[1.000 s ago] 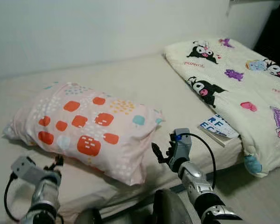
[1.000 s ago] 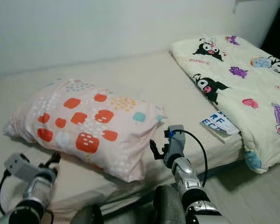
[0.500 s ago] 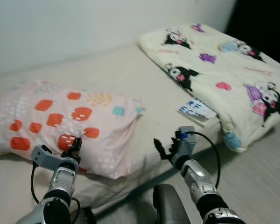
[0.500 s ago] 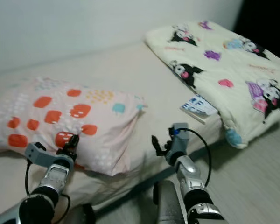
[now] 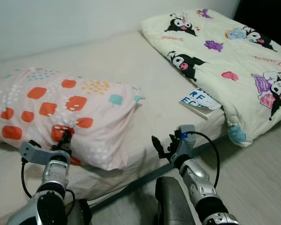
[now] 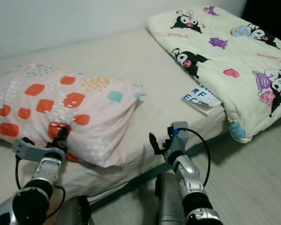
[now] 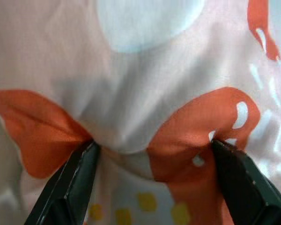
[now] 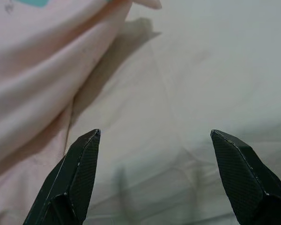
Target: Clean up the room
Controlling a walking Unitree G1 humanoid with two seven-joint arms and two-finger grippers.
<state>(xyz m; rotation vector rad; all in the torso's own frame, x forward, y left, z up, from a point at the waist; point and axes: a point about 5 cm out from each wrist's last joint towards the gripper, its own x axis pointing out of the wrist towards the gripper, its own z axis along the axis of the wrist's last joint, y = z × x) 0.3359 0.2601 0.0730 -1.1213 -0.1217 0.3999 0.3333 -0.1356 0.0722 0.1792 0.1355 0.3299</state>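
Pillow [image 5: 65, 108], pink with orange squares, lies on our left half of the bed [image 5: 112, 65]. Our left pincer [image 7: 150, 154] presses into its near edge, fingers spread wide, fabric bunched between them. Our right pincer [image 5: 160, 147] hovers wide over the mattress edge, gripping nothing. Farther right, a book [image 5: 200, 101] lies partly beneath the cartoon-print blanket [image 5: 225, 51].

The left gripper [image 7: 152, 154] has moved forward from the bare cream sheet [image 5: 107, 65] to the near edge of the pink pillow with orange and blue patches [image 5: 61, 108]; its spread black fingertips [image 7: 86, 157] now press into the pillowcase fabric, bunching a fold between them.
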